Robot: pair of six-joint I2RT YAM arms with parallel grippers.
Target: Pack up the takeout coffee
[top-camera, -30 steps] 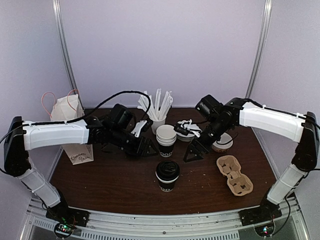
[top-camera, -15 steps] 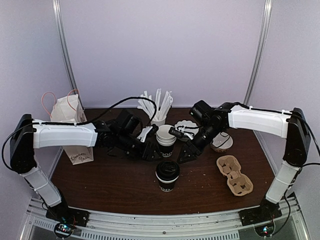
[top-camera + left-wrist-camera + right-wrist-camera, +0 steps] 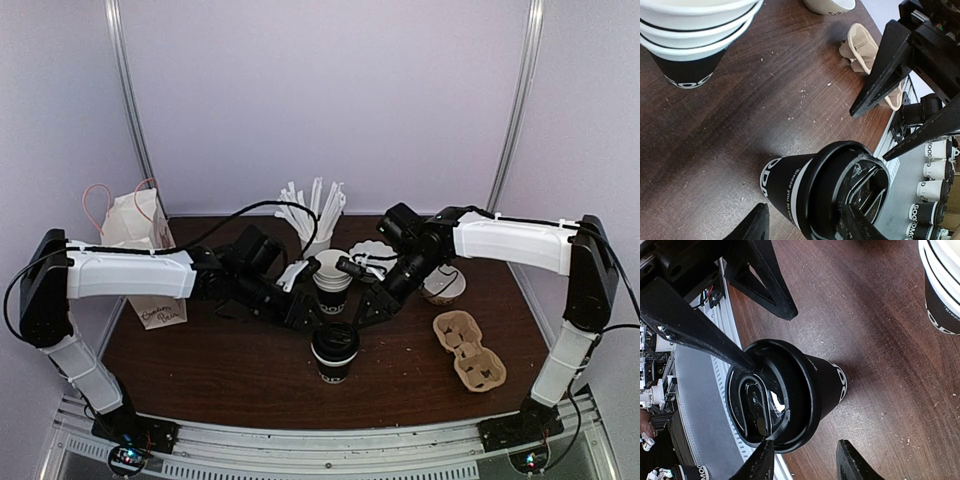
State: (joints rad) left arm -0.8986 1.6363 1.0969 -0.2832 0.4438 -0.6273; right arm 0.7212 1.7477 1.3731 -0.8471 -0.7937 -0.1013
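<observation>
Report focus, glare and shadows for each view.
Top external: even, soft light, all sharp. Left wrist: takeout coffee sharp, soft shadow beside it on the table. Right wrist: pale sheen on the lid, own fingers black, featureless.

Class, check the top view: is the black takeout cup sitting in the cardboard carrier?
No, the takeout cup stands on the table, apart from the cardboard carrier.

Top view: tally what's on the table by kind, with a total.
Lidded black cup: 1
Cup stack: 1
Stirrer cup: 1
Paper bag: 1
Cup carrier: 1
Bowl: 1
White dish, contents unclear: 1
Total: 7
</observation>
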